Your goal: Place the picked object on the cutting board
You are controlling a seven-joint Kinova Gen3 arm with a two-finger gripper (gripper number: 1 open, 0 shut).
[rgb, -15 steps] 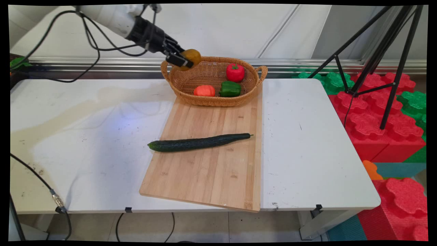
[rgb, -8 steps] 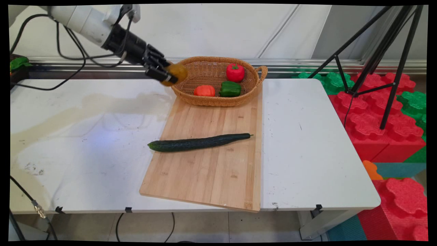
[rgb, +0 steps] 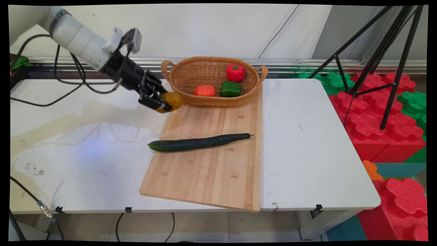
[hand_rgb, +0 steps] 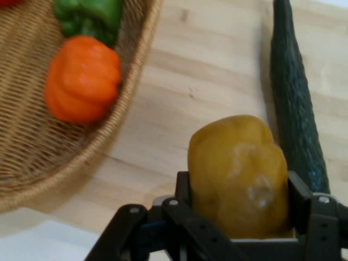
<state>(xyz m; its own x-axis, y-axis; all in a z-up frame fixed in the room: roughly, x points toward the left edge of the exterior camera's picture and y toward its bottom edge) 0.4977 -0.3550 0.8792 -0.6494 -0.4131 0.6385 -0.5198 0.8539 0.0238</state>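
From where I stand there is no lettering, label, brand mark or number to be read anywhere. The white arm segment (rgb: pixel 76 36), the woven wicker basket (rgb: pixel 208 100), the pale wooden cutting board (rgb: pixel 211 171), the white bench (rgb: pixel 307 153) and the red and green foam blocks (rgb: pixel 382 119) all carry plain surfaces. The close view along the hand shows none either.

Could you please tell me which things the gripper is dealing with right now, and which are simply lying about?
In hand:
gripper, shut on the yellow pepper; cutting board beneath it

Lying about:
cucumber
basket holding orange pepper, green pepper, red pepper
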